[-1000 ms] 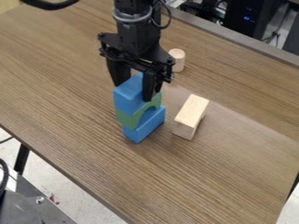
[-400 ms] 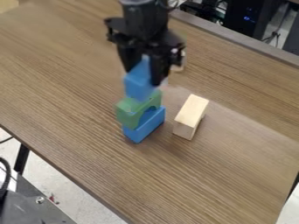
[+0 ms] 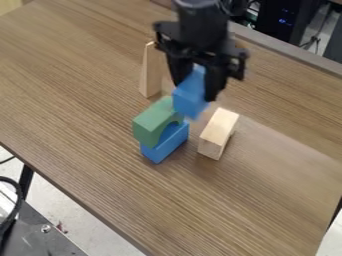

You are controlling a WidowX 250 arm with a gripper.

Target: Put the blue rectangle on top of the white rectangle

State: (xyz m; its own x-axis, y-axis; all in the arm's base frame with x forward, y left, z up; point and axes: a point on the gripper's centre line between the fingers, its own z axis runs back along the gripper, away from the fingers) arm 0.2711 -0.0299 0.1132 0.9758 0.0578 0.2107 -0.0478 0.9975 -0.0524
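The black gripper (image 3: 195, 89) hangs above the table, shut on a blue rectangular block (image 3: 191, 95) held between its two fingers. Held in the air, the block is just behind and right of the green arch, partly overlapping it in view. The white rectangle, a pale wooden block (image 3: 218, 133), lies on the table to the lower right of the gripper, apart from the held block.
A green arch (image 3: 153, 121) rests on another blue block (image 3: 165, 143), left of the pale block. Behind them a tall pale wooden piece (image 3: 151, 71) stands upright. The brown table (image 3: 234, 210) has its back edge at the upper right.
The gripper has lifted the blue block off the green arch and carried it to the right. The tall wooden piece behind has come into sight.
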